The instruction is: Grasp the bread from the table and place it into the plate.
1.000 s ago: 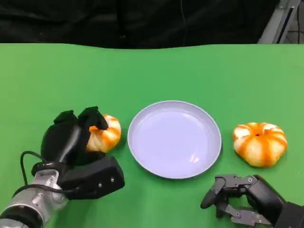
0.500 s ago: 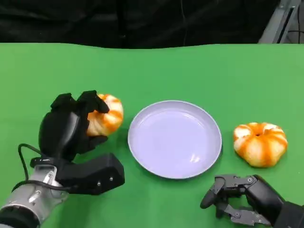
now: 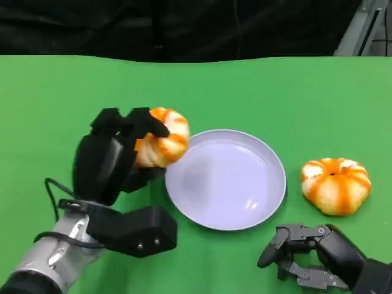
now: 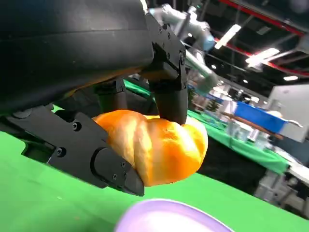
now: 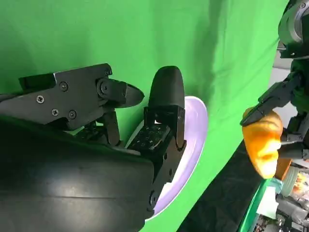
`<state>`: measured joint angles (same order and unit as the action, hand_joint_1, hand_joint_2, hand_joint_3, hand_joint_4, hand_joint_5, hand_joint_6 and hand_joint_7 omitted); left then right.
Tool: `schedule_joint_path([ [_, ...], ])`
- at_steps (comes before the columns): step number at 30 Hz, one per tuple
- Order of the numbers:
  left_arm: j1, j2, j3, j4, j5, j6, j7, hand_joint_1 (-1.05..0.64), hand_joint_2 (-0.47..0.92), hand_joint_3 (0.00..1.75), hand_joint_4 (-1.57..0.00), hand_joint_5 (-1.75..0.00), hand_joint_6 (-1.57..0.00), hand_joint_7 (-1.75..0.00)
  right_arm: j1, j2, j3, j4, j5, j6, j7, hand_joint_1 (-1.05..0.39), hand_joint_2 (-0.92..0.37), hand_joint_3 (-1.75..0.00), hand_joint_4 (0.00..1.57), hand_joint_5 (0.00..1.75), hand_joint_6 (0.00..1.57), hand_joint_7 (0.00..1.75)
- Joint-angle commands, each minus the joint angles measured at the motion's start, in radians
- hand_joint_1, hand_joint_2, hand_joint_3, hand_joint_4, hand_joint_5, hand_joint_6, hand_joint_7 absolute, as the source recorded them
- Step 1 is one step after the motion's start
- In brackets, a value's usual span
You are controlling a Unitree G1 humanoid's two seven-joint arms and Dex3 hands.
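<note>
Now carried: bread (image 3: 164, 136) pinched in left robot hand (image 3: 116, 156), lifted at left-centre of frame, just over plate (image 3: 225, 179) rim. Best eased rightward above plate centre, lowered, then released. Roundish loaf, long axis roughly level. Right robot hand (image 3: 303, 254) loosely curled, holding nothing.

green table (image 3: 257, 86), dark backdrop (image 3: 184, 27), ceiling lights (image 4: 263, 55)

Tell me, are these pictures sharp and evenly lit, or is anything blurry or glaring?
Head view: sharp, evenly lit, a small glint on the plate. Left wrist view: the held bread is fairly crisp, the hall behind soft, ceiling lamps glaring. Right wrist view: the right hand is sharp, the far corner blurred.
</note>
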<state>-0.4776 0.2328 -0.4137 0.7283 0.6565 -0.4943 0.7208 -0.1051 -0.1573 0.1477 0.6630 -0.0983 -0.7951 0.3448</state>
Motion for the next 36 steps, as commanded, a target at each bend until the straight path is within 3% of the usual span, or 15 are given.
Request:
schedule_joint_path([
  [1,0.01,-0.008,0.012,-0.033,-0.001,0.013,-0.042,-0.02,0.84,0.0,-0.61,-1.62,-0.65,-1.31,0.005,-0.005,0.001,-0.007,0.004,-0.001,-0.004,0.02,-0.92,-0.48,0.71,1.49,0.83,0.97],
  [13,-0.019,-0.054,0.033,-0.011,-0.036,-0.007,-0.124,-0.05,0.83,0.0,-0.61,-1.58,-0.66,-1.27,0.01,-0.004,0.011,-0.021,-0.005,0.008,-0.019,0.01,-0.92,-0.48,0.71,1.48,0.83,0.98],
  [23,-0.111,-0.147,0.006,0.152,-0.055,-0.042,-0.192,-0.04,0.83,0.0,-0.59,-1.58,-0.66,-1.27,-0.006,0.002,0.028,-0.003,-0.046,-0.01,-0.046,0.0,-0.92,-0.46,0.72,1.43,0.84,0.99],
  [33,-0.141,-0.168,0.001,0.205,-0.061,-0.058,-0.223,-0.06,0.85,0.0,-0.56,-1.6,-0.62,-1.3,-0.006,0.002,0.032,-0.007,-0.05,-0.005,-0.049,0.0,-0.92,-0.45,0.72,1.42,0.83,1.02],
  [36,-0.179,-0.196,-0.018,0.25,-0.063,-0.04,-0.293,-0.09,0.85,0.0,-0.55,-1.56,-0.61,-1.28,-0.005,0.002,0.033,0.001,-0.035,-0.016,-0.032,0.0,-0.92,-0.45,0.73,1.41,0.82,1.02],
])
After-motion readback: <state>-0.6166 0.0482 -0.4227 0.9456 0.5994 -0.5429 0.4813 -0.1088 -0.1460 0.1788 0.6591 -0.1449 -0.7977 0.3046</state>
